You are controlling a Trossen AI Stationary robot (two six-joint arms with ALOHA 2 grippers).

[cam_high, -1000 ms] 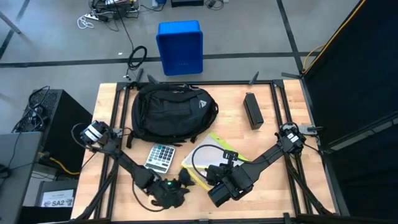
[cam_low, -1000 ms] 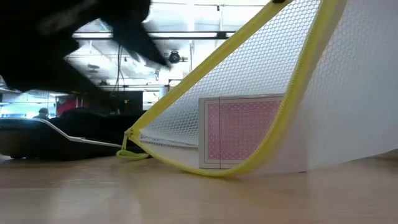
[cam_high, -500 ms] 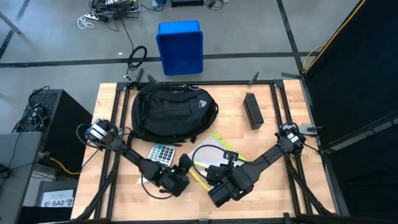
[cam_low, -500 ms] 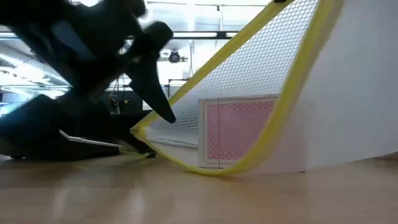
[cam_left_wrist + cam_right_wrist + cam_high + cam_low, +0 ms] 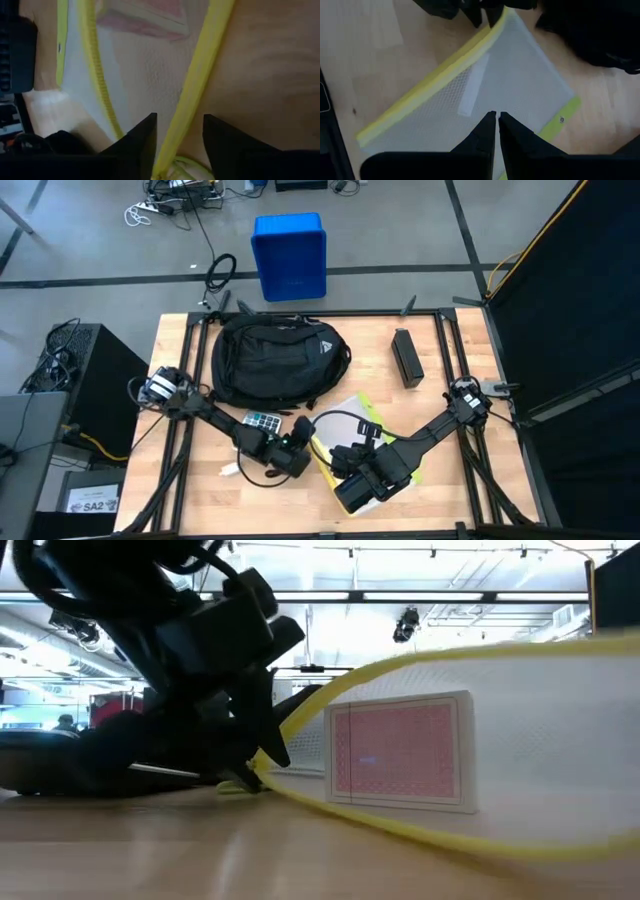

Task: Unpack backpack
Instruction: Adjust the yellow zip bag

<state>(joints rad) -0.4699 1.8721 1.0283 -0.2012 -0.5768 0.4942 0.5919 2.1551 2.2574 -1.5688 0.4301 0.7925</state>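
Note:
The black backpack (image 5: 280, 360) lies at the table's far middle, and no gripper touches it. Nearer lies a white mesh pouch (image 5: 520, 85) with yellow zip edging, a pink playing-card box (image 5: 400, 750) standing inside it. My left gripper (image 5: 179, 120) is open at the pouch's left corner. Its fingers stand on either side of the yellow zip edge (image 5: 200, 75), close to the zip pull (image 5: 182, 167). Whether they touch it, I cannot tell. My right gripper (image 5: 496, 117) is shut on nothing, above the pouch's mesh face. My right gripper hovers over the pouch's white mesh face (image 5: 512, 107) near its middle, slanting down from the table's near side. Its own fingertips touch only each other. The pouch's right part stands raised, while its left corner (image 5: 250, 775) rests on the table.
A calculator (image 5: 262, 421) lies between the backpack and my left arm. A black box (image 5: 406, 357) lies at the far right. A blue bin (image 5: 290, 255) stands on the floor beyond the far edge. Bare wood shows at the near left.
My left gripper has gone from the near edge toward the far side, up to the pouch's left corner, tipping more steeply down. The pouch's raised top edge has sunk from a steep tent to a low, flatter slope; the card box stays upright.

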